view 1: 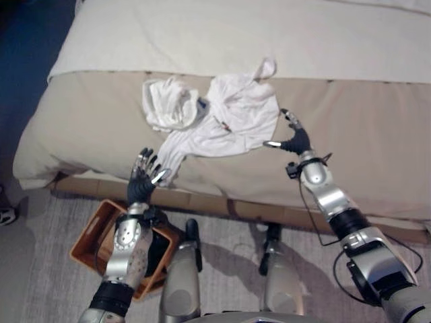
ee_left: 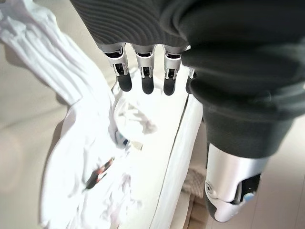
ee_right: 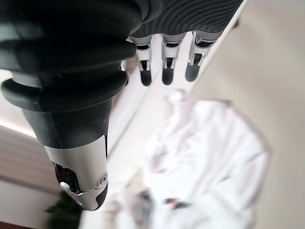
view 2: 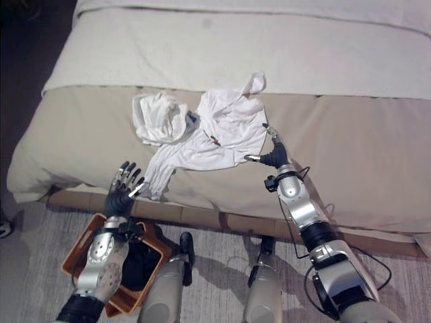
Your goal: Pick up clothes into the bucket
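A white garment (view 1: 229, 121) lies spread on the beige bed (view 1: 377, 134), with a second bunched white piece (view 1: 168, 102) at its left. One sleeve trails down toward the bed's front edge. My left hand (view 1: 143, 176) is raised at that edge beside the sleeve's end, fingers straight and open, holding nothing. My right hand (view 1: 293, 138) hovers at the garment's right edge, fingers and thumb spread open, apart from the cloth. An orange bucket-like crate (view 1: 94, 235) stands on the floor below the left arm, with dark cloth inside. The left wrist view shows the white garment (ee_left: 81, 157) past the fingers (ee_left: 145, 76).
The bed's lighter cover (view 1: 236, 33) stretches across the back. A wooden bed base (view 1: 222, 205) runs along the front above the grey carpet (view 1: 47, 282). A dark blue floor area (view 1: 27, 60) lies left of the bed.
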